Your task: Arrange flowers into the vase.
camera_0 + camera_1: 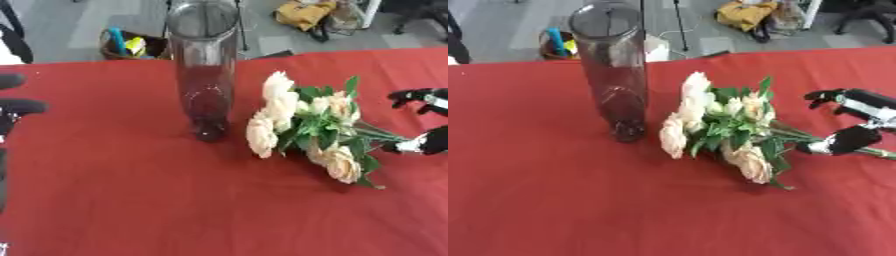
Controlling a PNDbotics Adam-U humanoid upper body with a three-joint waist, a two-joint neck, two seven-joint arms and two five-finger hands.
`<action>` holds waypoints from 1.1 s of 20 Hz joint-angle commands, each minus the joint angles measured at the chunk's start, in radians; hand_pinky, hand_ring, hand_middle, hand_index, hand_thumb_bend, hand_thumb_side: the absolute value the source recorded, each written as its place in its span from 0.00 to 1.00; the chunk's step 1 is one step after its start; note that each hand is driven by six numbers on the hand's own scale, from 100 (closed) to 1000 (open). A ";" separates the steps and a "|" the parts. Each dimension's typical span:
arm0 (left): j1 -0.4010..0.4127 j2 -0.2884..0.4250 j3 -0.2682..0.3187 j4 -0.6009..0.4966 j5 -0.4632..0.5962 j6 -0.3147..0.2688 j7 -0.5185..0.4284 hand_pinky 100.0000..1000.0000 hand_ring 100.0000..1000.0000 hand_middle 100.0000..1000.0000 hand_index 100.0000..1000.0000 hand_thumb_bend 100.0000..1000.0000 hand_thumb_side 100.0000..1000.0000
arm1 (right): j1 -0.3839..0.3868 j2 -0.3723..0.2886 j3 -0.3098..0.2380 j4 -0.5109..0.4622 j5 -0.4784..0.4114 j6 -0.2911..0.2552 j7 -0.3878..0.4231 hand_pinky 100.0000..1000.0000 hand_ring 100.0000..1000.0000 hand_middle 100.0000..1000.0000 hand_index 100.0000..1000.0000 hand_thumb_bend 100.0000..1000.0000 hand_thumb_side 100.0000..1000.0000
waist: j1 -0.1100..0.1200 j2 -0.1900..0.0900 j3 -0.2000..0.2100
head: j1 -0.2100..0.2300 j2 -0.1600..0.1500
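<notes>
A tall clear glass vase (206, 70) stands upright on the red table, left of centre. Right of it lies a bunch of cream roses with green leaves (724, 127), flat on the cloth, blooms toward the vase and stems (798, 136) running right. My right hand (866, 106) is at the right edge, open. Its fingers (822, 95) are spread above the stems and its thumb (843, 141) sits against them. Dark fingers of my left hand (19, 107) show at the left edge, straight and apart from everything.
The red cloth (131, 200) covers the whole table. Behind the far edge, on the floor, stand a basket with coloured items (131, 45) and a yellow bag (306, 12).
</notes>
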 commanded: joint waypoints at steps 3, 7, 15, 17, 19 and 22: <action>-0.007 0.009 -0.008 -0.018 -0.002 0.000 -0.007 0.69 0.58 0.71 0.84 0.01 1.00 | -0.008 -0.039 0.009 0.007 0.063 -0.021 -0.044 0.80 0.93 0.80 0.99 0.46 0.37 | -0.002 -0.015 0.002 | -0.005 -0.009; -0.009 0.008 -0.010 -0.018 -0.001 0.000 -0.010 0.69 0.58 0.71 0.84 0.01 1.00 | -0.010 -0.027 0.017 0.013 0.089 -0.042 -0.113 0.75 0.84 0.71 0.94 0.48 0.38 | 0.000 -0.014 0.005 | -0.005 -0.012; -0.011 0.007 -0.013 -0.018 -0.001 0.001 -0.025 0.69 0.57 0.70 0.84 0.01 1.00 | -0.018 -0.020 0.040 0.027 0.120 -0.048 -0.128 0.78 0.86 0.74 0.94 0.35 0.34 | 0.002 -0.014 0.012 | -0.008 -0.012; -0.012 0.007 -0.012 -0.018 0.000 0.001 -0.025 0.69 0.57 0.70 0.84 0.01 1.00 | -0.018 -0.020 0.044 0.030 0.123 -0.050 -0.119 0.78 0.87 0.76 0.95 0.30 0.32 | 0.001 -0.014 0.013 | -0.007 -0.012; -0.012 0.008 -0.012 -0.018 0.001 0.001 -0.025 0.69 0.57 0.70 0.84 0.01 1.00 | -0.017 -0.022 0.046 0.034 0.124 -0.049 -0.111 0.80 0.90 0.78 0.96 0.30 0.32 | 0.002 -0.014 0.013 | -0.007 -0.012; -0.011 0.008 -0.011 -0.018 0.001 0.002 -0.024 0.69 0.57 0.70 0.84 0.01 1.00 | -0.017 -0.027 0.043 0.037 0.119 -0.048 -0.092 0.81 0.92 0.80 0.97 0.37 0.32 | 0.001 -0.014 0.013 | -0.006 -0.010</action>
